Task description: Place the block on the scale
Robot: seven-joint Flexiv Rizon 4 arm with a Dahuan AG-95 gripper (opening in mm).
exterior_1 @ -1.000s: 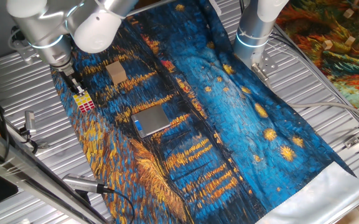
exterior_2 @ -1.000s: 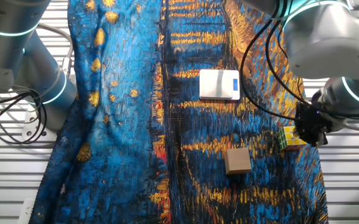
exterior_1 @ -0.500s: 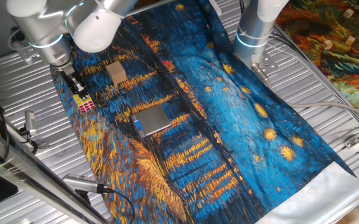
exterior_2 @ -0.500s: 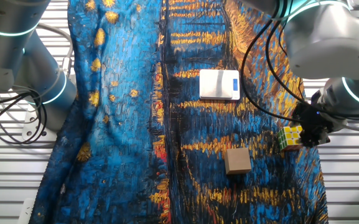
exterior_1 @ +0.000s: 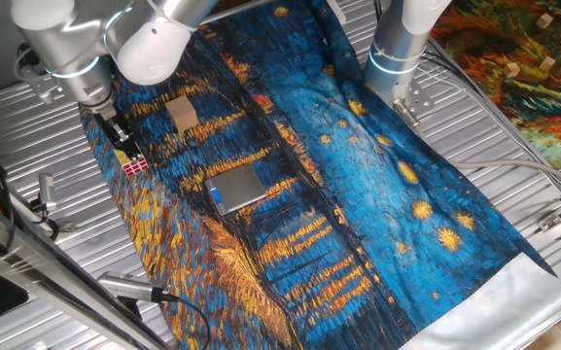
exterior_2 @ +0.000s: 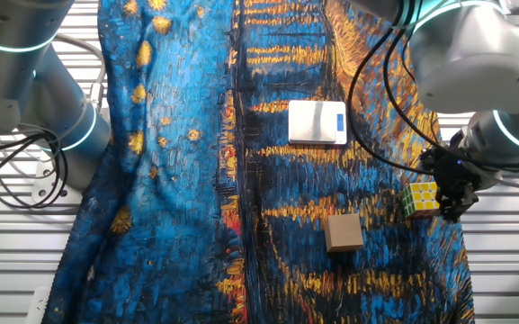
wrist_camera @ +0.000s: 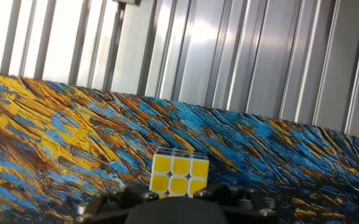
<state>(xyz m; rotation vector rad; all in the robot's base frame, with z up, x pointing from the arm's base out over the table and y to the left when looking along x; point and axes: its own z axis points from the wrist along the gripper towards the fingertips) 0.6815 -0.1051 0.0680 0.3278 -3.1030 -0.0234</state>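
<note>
Hand view shows the puzzle cube's (wrist_camera: 178, 174) yellow face; fixed views cannot tell the pincer's (exterior_2: 451, 193) opening.

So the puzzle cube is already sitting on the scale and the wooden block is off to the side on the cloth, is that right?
Not quite. The puzzle cube is not on the scale; it lies on the cloth near its edge, right by the gripper, and the scale's plate is bare. The other fixed view shows this. The wooden block is indeed off to the side on the cloth.
</note>
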